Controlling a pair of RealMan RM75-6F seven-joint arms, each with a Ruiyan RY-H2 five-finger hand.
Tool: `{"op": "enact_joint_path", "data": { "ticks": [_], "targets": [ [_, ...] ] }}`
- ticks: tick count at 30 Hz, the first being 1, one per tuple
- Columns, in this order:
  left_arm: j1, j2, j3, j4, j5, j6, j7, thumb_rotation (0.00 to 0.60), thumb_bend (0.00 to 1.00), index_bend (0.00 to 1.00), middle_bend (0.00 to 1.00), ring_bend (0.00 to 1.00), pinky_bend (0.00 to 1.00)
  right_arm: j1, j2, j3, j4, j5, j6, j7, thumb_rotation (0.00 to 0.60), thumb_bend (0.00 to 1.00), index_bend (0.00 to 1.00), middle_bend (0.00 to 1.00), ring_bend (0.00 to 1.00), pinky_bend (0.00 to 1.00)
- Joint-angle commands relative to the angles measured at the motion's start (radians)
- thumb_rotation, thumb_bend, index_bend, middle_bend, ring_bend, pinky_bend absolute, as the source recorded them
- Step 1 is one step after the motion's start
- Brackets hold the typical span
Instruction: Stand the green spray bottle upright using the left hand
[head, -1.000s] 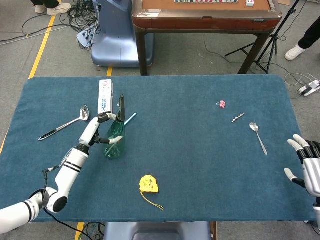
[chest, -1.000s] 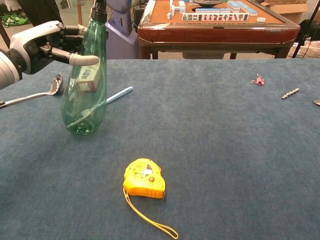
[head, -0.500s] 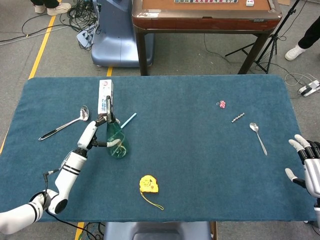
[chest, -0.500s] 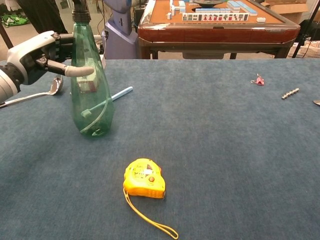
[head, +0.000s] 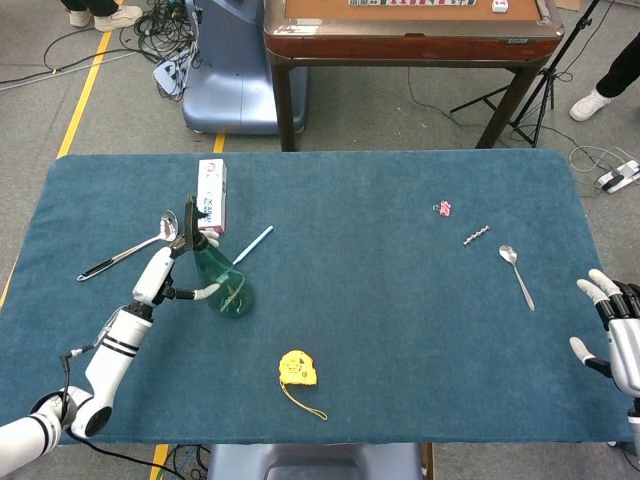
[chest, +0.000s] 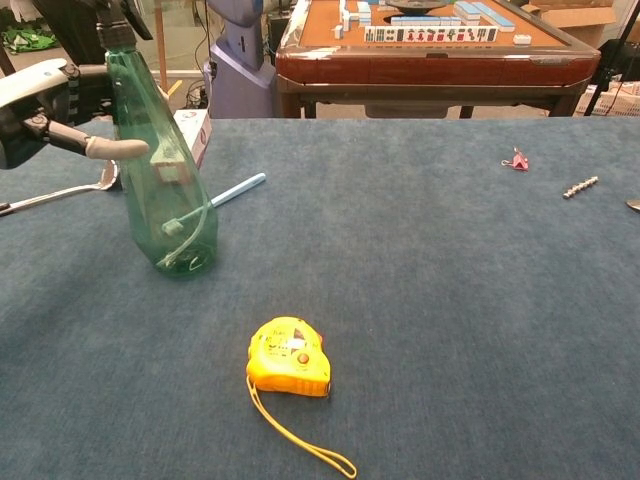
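Gripping the translucent green plastic spray bottle (chest: 160, 180) at left of frame, the left hand (chest: 45, 105) has it upright, base on the blue cloth table (chest: 450, 300); only release remains.

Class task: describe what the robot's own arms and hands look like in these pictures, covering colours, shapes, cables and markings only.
The left arm is a chain of white rounded segments with black bands at the joints and a thin black cable along it. The left hand has a white back, dark inner parts and pale fingertips. The right hand is grey-white with black finger segments and pale tips. No markings are legible.
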Motion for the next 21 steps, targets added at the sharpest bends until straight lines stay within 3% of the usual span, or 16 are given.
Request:
{"op": "enact_joint_path", "data": {
  "ticks": [1, 21],
  "targets": [
    [0.01, 0.013, 0.005, -0.01, 0.003, 0.012, 0.001, 0.6, 0.2, 0.3, 0.22, 0.12, 0.07, -0.001, 0.001, -0.001, -0.002, -0.002, 0.002, -0.001, 0.6, 0.18, 0.2, 0.14, 0.12, 0.14],
    [0.037, 0.081, 0.037, -0.155, 0.037, 0.044, 0.104, 0.6, 0.2, 0.28, 0.22, 0.1, 0.07, -0.012, 0.002, -0.004, -0.003, -0.016, 0.019, 0.009, 0.6, 0.18, 0.2, 0.14, 0.12, 0.14]
  ]
}}
